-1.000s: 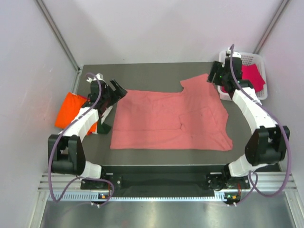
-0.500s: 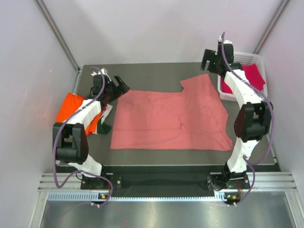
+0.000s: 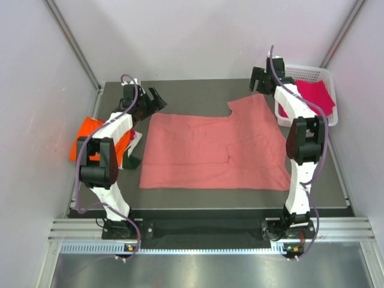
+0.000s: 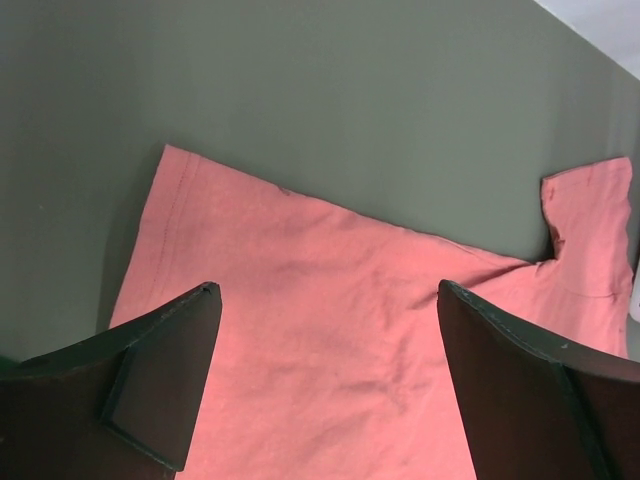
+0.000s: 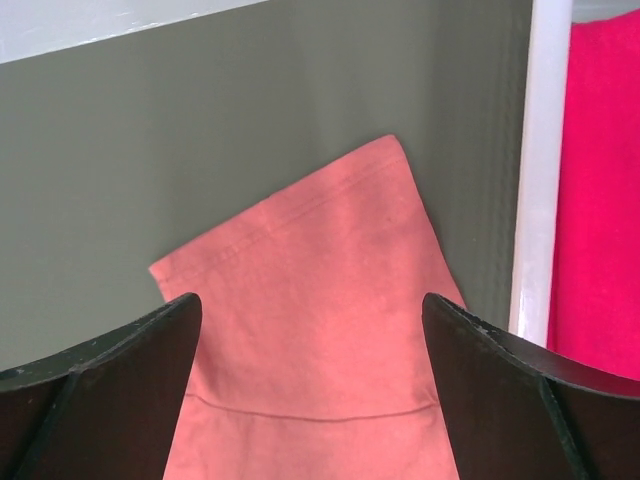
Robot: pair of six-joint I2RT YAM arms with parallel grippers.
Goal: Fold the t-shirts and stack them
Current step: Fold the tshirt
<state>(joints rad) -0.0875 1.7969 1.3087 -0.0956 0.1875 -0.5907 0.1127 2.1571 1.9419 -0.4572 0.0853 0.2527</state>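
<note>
Top external view gives me the salmon-pink shirt lying spread flat on the dark table, with one sleeve sticking out at its far right corner. My left gripper sits at the shirt's far left corner. In the left wrist view its two dark fingers are spread wide with nothing between them, and that corner and the stitched edge running from it lie ahead of and beside the left finger, outside the gap. The fingertips do not touch the cloth. My right gripper is at the tip of the sleeve. In the right wrist view its fingers are likewise spread wide and empty, framing the sleeve's end. The white basket stands just to the right of the sleeve, and the magenta shirt lies inside it. The orange shirt lies crumpled off the pink shirt's left side, apart from it and partly hidden under my left arm.
</note>
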